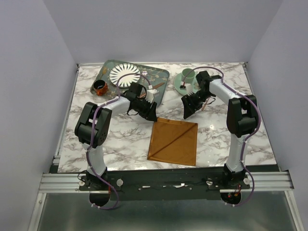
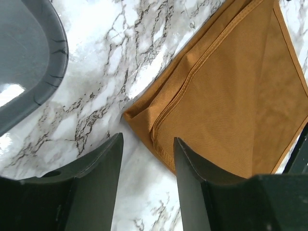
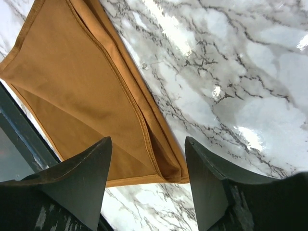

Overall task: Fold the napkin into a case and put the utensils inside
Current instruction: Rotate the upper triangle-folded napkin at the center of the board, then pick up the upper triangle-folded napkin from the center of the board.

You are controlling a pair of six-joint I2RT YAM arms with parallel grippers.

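Note:
The rust-orange napkin point(image 1: 173, 142) lies flat at the table's middle front, with a diagonal folded seam from its far right corner to its near left. My left gripper point(image 1: 150, 113) is open and empty just above the napkin's far left corner point(image 2: 216, 96); its jaws stand either side of that corner. My right gripper point(image 1: 188, 109) is open and empty above the far right corner point(image 3: 86, 82), its jaws either side of the layered hem. A thin copper utensil point(image 1: 208, 103) shows near the right arm; another lies on the tray behind my left gripper.
A patterned green tray point(image 1: 161, 74) at the back left holds a white ribbed plate point(image 1: 124, 75); its rim also shows in the left wrist view point(image 2: 43, 57). A copper cup point(image 1: 99, 87) stands on the tray. A green cup on a saucer point(image 1: 186, 77) stands at the back right.

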